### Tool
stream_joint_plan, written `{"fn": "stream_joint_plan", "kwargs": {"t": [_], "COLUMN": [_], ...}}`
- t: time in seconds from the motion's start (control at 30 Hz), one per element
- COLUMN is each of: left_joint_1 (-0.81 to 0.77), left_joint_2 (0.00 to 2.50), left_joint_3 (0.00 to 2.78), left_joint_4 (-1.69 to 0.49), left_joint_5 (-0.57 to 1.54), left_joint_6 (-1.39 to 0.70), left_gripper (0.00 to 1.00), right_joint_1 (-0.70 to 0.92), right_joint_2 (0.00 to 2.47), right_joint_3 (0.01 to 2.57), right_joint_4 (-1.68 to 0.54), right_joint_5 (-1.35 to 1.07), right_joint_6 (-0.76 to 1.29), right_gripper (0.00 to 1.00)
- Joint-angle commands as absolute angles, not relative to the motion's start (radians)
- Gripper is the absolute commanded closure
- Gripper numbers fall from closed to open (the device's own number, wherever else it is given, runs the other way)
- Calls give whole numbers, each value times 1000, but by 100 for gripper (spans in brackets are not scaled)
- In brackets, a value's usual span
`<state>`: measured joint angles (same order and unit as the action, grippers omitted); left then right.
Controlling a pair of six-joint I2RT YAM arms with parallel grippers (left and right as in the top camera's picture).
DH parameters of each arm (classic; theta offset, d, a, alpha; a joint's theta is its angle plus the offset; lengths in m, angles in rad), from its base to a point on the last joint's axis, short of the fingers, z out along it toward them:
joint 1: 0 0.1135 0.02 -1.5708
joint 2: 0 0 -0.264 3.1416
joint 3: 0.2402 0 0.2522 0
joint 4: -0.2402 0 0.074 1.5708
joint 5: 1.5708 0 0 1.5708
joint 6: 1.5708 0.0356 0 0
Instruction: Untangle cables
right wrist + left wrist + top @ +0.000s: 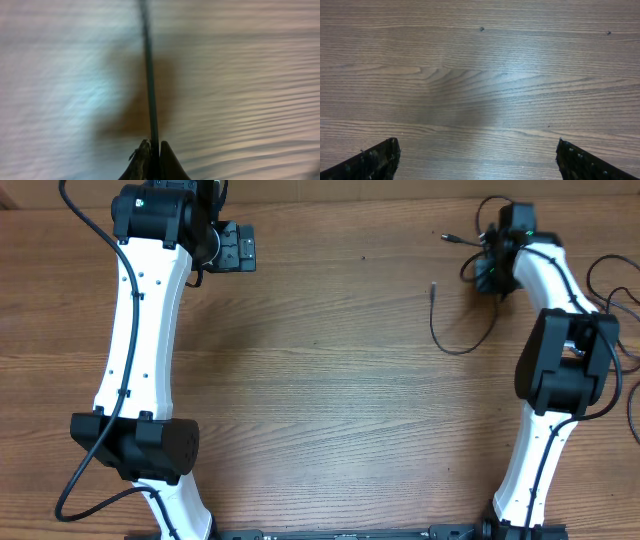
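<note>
The cables [445,340] are thin black wires on the wooden table at the upper right. One curves from a small plug [433,286] down and round toward my right gripper [490,272]; another ends in a plug [448,237] farther back. In the right wrist view my right gripper [154,149] is shut on one thin black cable [149,75], which runs straight up from between the fingertips and out of frame. My left gripper [240,247] sits at the far upper left, away from the cables. In the left wrist view it [477,145] is open over bare wood.
The table [320,380] is brown wood grain. Thicker black cables of the right arm [612,280] loop near the right edge. Both arm bases stand at the front edge. A small dark speck [481,29] marks the wood ahead of the left gripper.
</note>
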<state>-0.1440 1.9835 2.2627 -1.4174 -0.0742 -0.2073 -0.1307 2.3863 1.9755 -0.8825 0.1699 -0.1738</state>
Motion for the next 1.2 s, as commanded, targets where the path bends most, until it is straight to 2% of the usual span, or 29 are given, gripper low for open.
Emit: {"fn": "stream_joint_plan", "kwargs": {"t": [0.0, 0.37, 0.6, 0.63, 0.67, 0.7, 0.73, 0.77, 0.97, 1.17], "left_joint_1": [-151, -151, -151, -151, -151, -151, -151, -151, -151, -151], "left_joint_2": [1990, 1990, 1990, 1990, 1990, 1990, 1990, 1990, 1990, 1990], "left_joint_3": [2265, 2265, 2265, 2265, 2265, 2265, 2265, 2265, 2265, 2265], "left_joint_4": [-1417, -1417, -1417, -1417, -1417, -1417, -1417, -1417, -1417, -1417], "left_joint_5": [-66, -66, -66, -66, -66, -66, -66, -66, -66, -66], "left_joint_6": [-214, -214, -214, -214, -214, -213, -214, -214, -214, -213], "left_gripper": [0, 1, 1, 0, 0, 1, 0, 1, 0, 0], "right_joint_1": [-225, -499, -643, -654, -659, -663, -664, -665, -650, -603], "right_joint_2": [2380, 2380, 2380, 2380, 2380, 2380, 2380, 2380, 2380, 2380], "right_joint_3": [2174, 2571, 2591, 2591, 2591, 2591, 2591, 2591, 2591, 2591], "right_joint_4": [-898, -1068, -1127, -1124, -1121, -1119, -1121, -1126, -1188, -1218], "right_joint_5": [253, 194, 10, -9, -25, -39, -46, -47, -66, -220], "right_joint_6": [-1, 376, 400, 400, 400, 395, 387, 385, 384, 273], "right_gripper": [96, 96, 96, 84, 55, 31, 12, 0, 0, 0]}}
